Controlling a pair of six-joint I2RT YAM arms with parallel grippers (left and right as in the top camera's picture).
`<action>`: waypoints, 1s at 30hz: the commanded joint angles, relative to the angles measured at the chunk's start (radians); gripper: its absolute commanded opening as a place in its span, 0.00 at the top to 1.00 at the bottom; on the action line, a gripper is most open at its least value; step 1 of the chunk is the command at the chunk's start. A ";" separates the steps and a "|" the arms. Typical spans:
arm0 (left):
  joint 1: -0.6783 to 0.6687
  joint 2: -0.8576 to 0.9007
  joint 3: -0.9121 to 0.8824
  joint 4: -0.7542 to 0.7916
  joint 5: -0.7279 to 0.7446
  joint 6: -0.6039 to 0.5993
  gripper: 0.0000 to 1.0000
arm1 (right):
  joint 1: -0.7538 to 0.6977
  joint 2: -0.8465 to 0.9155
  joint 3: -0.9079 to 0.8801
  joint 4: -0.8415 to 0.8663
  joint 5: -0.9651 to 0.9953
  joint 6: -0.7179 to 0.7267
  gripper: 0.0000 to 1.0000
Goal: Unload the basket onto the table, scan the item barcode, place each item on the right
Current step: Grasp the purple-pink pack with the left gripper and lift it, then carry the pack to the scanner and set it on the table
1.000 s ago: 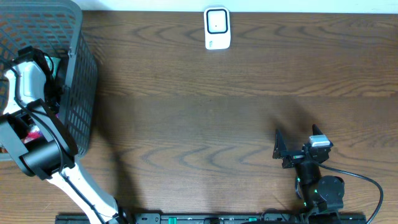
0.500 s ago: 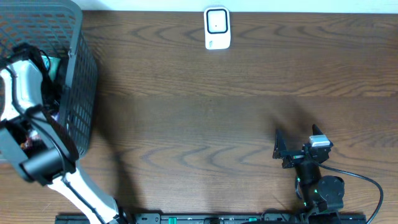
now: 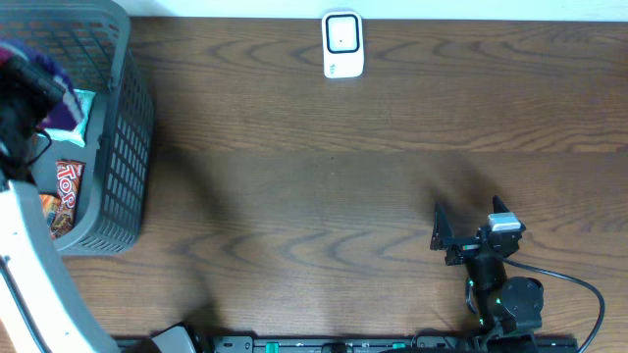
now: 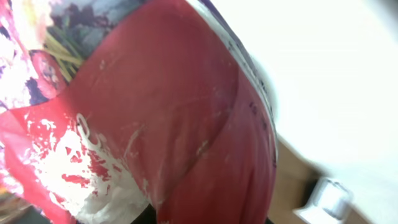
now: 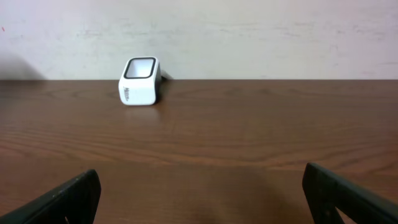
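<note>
The glossy red-and-purple foil packet — light, slippery, best pinched at a seam — is clamped in the left gripper; the right gripper is spread wide, empty.

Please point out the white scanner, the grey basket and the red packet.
white scanner [image 3: 342, 44]: overhead view, its top face.
grey basket [image 3: 128, 147]: overhead view, its right wall.
red packet [image 4: 174, 124]: left wrist view, its red front.

The basket is standing at the far left corner of the table. Snack packs are lying inside it, toward its near wall. The left gripper is hanging above the basket and is gripping a packet. The scanner is standing at the far edge, near the middle. The right gripper is sitting near the front edge, right of centre, facing the scanner.
</note>
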 commanded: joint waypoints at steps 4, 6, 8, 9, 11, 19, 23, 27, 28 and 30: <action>-0.124 -0.105 0.011 0.065 0.444 -0.020 0.93 | 0.002 -0.004 -0.003 -0.004 -0.002 -0.005 0.01; -0.208 -0.111 0.011 0.061 0.457 -0.018 0.93 | 0.002 -0.004 -0.003 -0.004 -0.002 -0.005 0.01; -0.309 -0.111 0.008 0.052 0.455 0.019 0.93 | 0.002 -0.004 -0.003 -0.004 -0.002 -0.005 0.01; -0.364 -0.107 0.005 0.049 0.454 0.055 0.93 | 0.002 -0.004 -0.003 -0.004 -0.002 -0.005 0.01; -0.470 -0.097 0.000 0.040 0.454 0.133 0.93 | 0.002 -0.004 -0.003 -0.004 -0.002 -0.005 0.01; -0.836 0.022 -0.003 -0.063 0.122 0.284 0.93 | 0.002 -0.004 -0.003 -0.004 -0.002 -0.005 0.01; -0.974 0.131 -0.003 -0.082 -0.032 0.285 0.93 | 0.002 -0.004 -0.003 -0.004 -0.002 -0.005 0.01; -1.067 0.257 -0.003 -0.058 -0.144 0.285 0.93 | 0.002 -0.004 -0.003 -0.004 -0.002 -0.005 0.01; -1.081 0.286 -0.003 -0.054 -0.153 0.285 0.93 | 0.002 -0.004 -0.003 -0.004 -0.002 -0.005 0.01; -1.106 0.352 -0.003 -0.047 -0.152 0.284 0.93 | 0.002 -0.004 -0.003 -0.004 -0.002 -0.005 0.01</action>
